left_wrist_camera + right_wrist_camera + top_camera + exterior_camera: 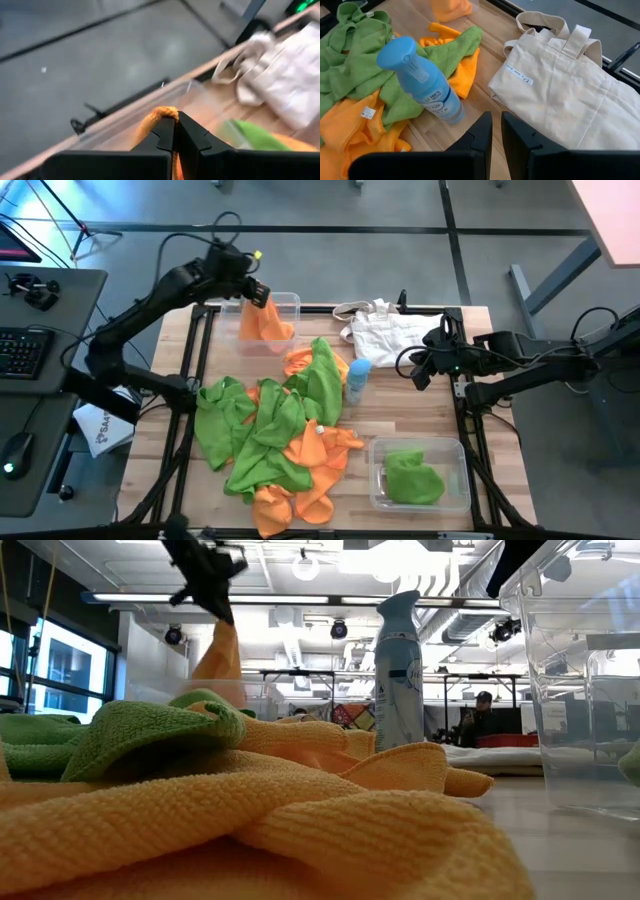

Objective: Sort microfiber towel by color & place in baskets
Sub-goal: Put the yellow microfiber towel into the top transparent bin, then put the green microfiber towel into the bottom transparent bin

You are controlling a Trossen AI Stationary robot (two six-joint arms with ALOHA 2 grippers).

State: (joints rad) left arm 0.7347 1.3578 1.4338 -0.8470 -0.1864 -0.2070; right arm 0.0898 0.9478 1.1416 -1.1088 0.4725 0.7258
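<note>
Left gripper (262,292) clamped on my orange towel (262,320), dangling it over the far basket (290,304) to drop orange there; right gripper (418,369) waits nearly closed, empty.

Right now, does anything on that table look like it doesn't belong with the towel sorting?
Yes: a light-blue spray bottle stands upright among the loose towels, and a white tote bag lies at the far edge. Neither is a towel or a bin. Otherwise it looks orderly: the left claw holds an orange towel over the far bin.
</note>
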